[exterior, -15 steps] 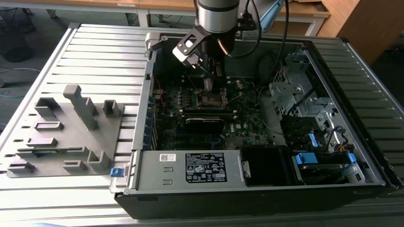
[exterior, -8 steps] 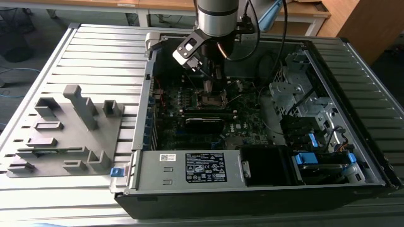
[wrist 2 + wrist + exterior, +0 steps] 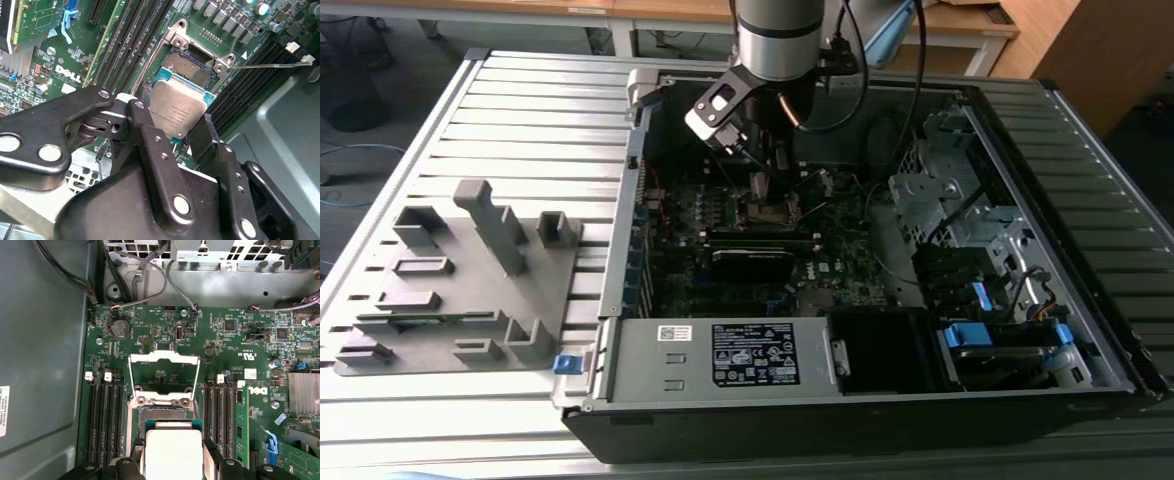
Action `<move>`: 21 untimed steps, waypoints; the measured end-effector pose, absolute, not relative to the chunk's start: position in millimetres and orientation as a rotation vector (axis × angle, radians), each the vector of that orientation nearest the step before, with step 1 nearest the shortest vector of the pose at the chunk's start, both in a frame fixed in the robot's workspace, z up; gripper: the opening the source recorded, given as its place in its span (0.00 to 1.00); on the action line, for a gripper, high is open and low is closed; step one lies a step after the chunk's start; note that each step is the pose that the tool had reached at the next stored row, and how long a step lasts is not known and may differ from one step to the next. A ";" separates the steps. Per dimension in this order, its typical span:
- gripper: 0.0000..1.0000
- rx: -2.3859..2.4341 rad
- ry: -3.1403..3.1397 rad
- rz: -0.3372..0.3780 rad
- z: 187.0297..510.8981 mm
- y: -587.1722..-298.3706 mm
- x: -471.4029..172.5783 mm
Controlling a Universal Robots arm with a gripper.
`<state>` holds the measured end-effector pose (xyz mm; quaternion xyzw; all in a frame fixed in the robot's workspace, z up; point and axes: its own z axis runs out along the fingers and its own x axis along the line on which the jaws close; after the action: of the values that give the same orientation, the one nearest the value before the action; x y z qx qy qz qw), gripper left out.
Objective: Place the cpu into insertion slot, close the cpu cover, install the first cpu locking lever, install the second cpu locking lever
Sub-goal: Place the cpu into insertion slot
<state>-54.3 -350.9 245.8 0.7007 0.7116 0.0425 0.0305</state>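
My gripper (image 3: 172,119) is shut on the cpu (image 3: 176,111), a square chip with a silvery top, and its black fingers (image 3: 142,125) press two opposite edges. In both wrist views the chip hangs over one edge of the insertion slot (image 3: 192,70); I cannot tell whether they touch. The slot's dark pin field (image 3: 165,415) lies uncovered. The cpu cover (image 3: 164,357), a thin metal frame with a window, is swung back off the slot. A thin locking lever (image 3: 275,64) sticks out beside the slot. In the exterior view the gripper (image 3: 750,165) reaches down into the open case above the insertion slot (image 3: 770,210).
Long black memory slots (image 3: 102,415) flank the socket on both sides. A finned heat sink (image 3: 304,392) and cables (image 3: 150,270) lie nearby. The case walls, the drive cage (image 3: 961,210) and the power supply (image 3: 720,355) hem in the board. A grey fixture tray (image 3: 454,280) sits at the exterior view's left.
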 end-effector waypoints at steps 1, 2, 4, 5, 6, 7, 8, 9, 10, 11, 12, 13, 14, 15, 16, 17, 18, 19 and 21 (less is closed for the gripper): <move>0.54 2.159 2.193 0.131 245.8 -350.9 -54.3; 0.54 2.159 2.193 0.131 245.7 -350.9 -54.3; 0.54 2.159 2.193 0.131 245.7 -350.9 -54.3; 0.54 2.159 2.193 0.131 245.7 -350.9 -54.3; 0.54 2.159 2.193 0.131 245.7 -350.9 -54.3; 0.54 2.159 2.193 0.131 245.7 -350.9 -54.3; 0.54 2.159 2.193 0.131 245.7 -350.9 -54.3; 0.54 2.159 2.193 0.131 245.3 -350.8 -54.3; 0.54 2.159 2.193 0.132 244.7 -350.8 -54.3; 0.54 2.159 2.193 0.131 243.9 -350.9 -54.3; 0.54 2.159 2.193 0.131 242.8 -350.9 -54.3; 0.54 2.159 2.193 0.131 241.8 -350.9 -54.3; 0.54 2.159 2.193 0.131 241.6 -350.9 -54.3; 0.54 2.159 2.193 0.131 241.6 -350.9 -54.3; 0.54 2.159 2.193 0.130 241.6 -350.9 -54.3; 0.54 2.159 2.193 0.131 241.6 -350.9 -54.3; 0.54 2.159 2.193 0.131 241.5 -350.9 -54.3; 0.54 2.159 2.193 0.131 241.5 -350.9 -54.3; 0.54 2.159 2.193 0.131 241.3 -350.9 -54.3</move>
<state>-54.3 -350.9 241.3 0.7007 0.7116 0.0425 0.0305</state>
